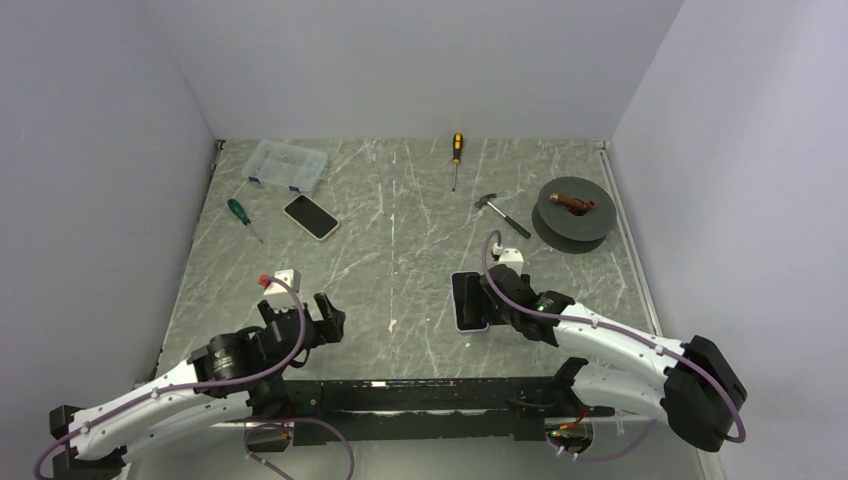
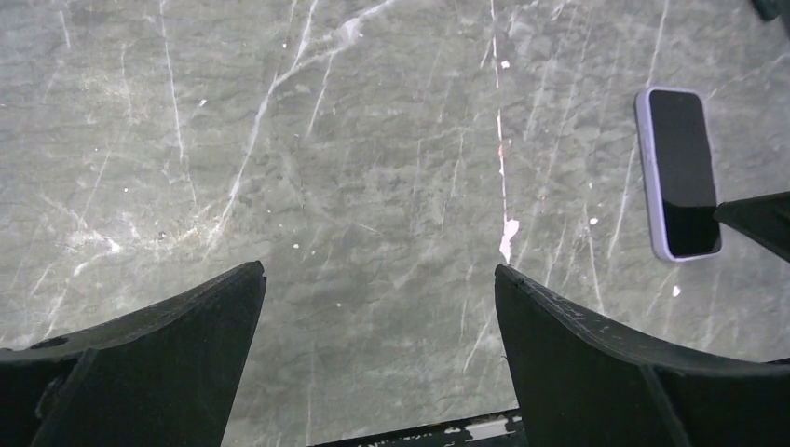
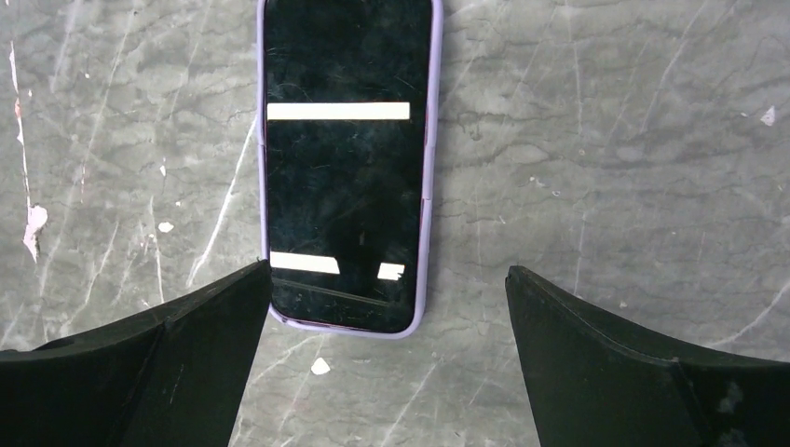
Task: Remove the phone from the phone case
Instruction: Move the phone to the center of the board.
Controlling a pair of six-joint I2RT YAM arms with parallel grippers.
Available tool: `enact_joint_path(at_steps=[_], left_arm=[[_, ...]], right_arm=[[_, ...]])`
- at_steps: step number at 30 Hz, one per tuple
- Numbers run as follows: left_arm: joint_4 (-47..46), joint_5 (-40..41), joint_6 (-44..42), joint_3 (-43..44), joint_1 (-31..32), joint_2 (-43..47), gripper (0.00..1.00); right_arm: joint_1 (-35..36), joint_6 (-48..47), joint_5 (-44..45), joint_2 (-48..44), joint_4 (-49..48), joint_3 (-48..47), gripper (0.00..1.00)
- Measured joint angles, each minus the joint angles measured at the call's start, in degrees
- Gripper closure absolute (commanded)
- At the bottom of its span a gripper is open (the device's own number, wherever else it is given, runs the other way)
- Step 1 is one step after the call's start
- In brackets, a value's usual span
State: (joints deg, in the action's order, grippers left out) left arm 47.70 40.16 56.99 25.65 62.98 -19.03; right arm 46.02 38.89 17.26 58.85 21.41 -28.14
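Lying flat, screen up | phone (image 3: pixel 340 168) black | phone case (image 3: pixel 431 112) lilac

The grey, white-veined stone-look tabletop (image 2: pixel 373 186) is smooth with a dull sheen. The black-screened phone (image 3: pixel 345 186) has glossy glass mirroring bright strips; its lilac phone case (image 3: pixel 429 140) looks like smooth matt plastic. The left gripper (image 2: pixel 380 268) has matt black plastic fingers (image 2: pixel 606 363), faintly scuffed along the edges. The small lidded storage box (image 1: pixel 287 165) is clear plastic.
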Motion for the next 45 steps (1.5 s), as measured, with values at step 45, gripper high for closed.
enact_joint_path(at_steps=[45], left_arm=[[-2.4, -7.4, 0.9, 2.4, 0.0, -8.9, 0.02]], right_arm=[[4.6, 2.0, 3.8, 23.4, 0.5, -11.0, 0.03]])
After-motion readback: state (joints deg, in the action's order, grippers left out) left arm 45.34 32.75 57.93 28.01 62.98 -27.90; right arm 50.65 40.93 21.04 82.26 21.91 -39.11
